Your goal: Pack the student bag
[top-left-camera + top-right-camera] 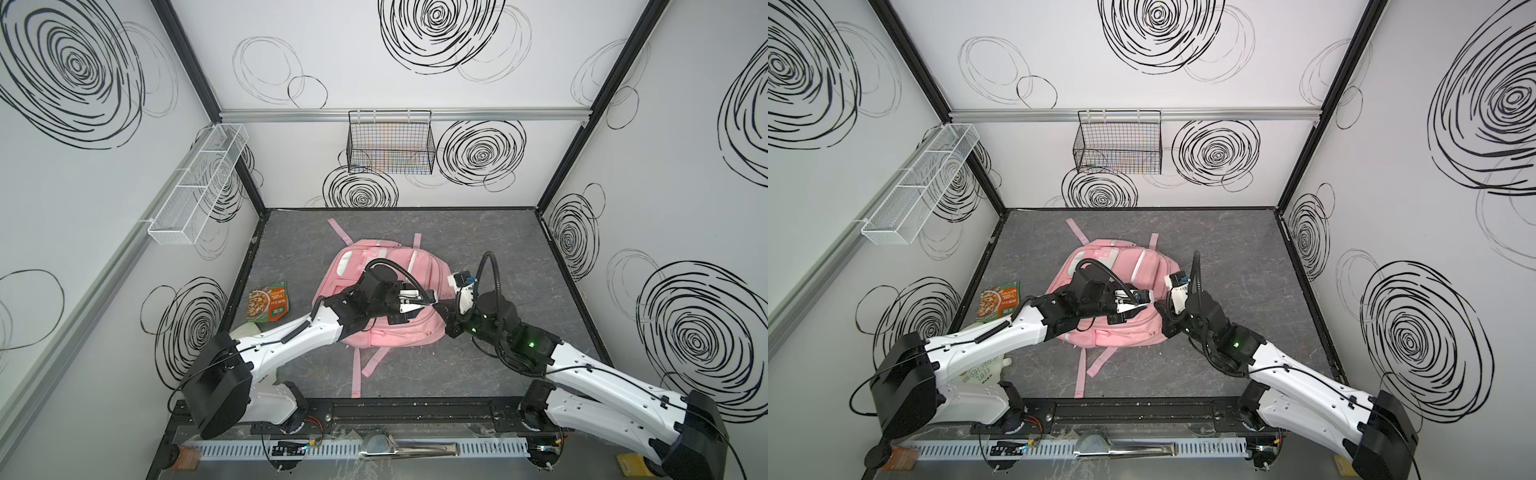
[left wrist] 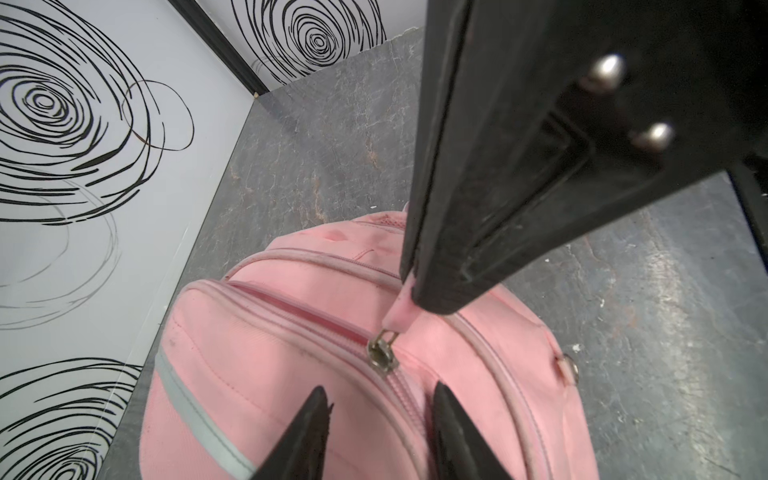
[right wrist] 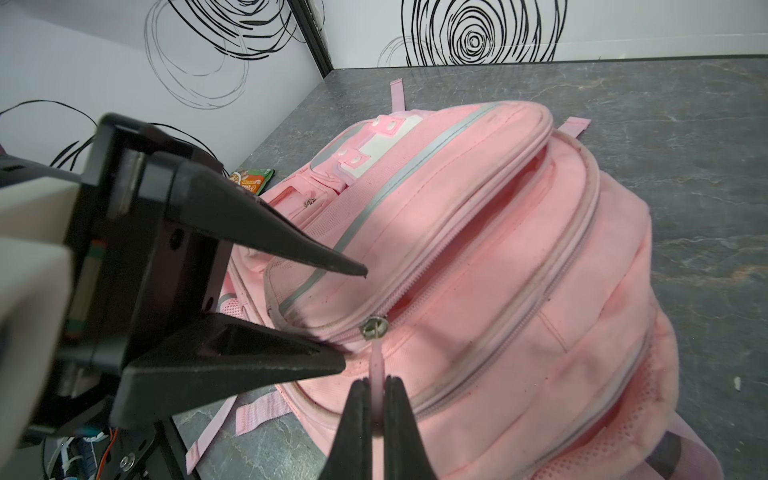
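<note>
1. Nearest the front rail: two pink straps [image 1: 356, 374] of the student bag [image 1: 415, 332], trailing flat across the grey table [image 1: 498, 232].
2. Right gripper [image 3: 377, 380], reaching in from the right over the bag's near half, jaws pinched shut on the pink zipper pull [image 3: 376, 357]; pull drawn taut from the metal slider [image 3: 374, 326].
3. Left gripper [image 2: 380, 388], reaching in from the left, jaws moderately apart and holding nothing, set astride the zipper line just beside the slider [image 2: 382, 359]; one fingertip [image 3: 343, 361] against the fabric.
4. Student bag [image 1: 1125, 336], lying front-up at the middle of the table in both top views, beneath both grippers; pocket zipper partly open beyond the slider, white buckled flap toward the far end.
5. Green-and-orange snack packet [image 1: 269, 301], flat on the table left of the bag, apart from it.
6. Farthest: black wire basket [image 1: 390, 143] hung on the back wall; white mesh tray [image 1: 199, 183] on the left wall.
</note>
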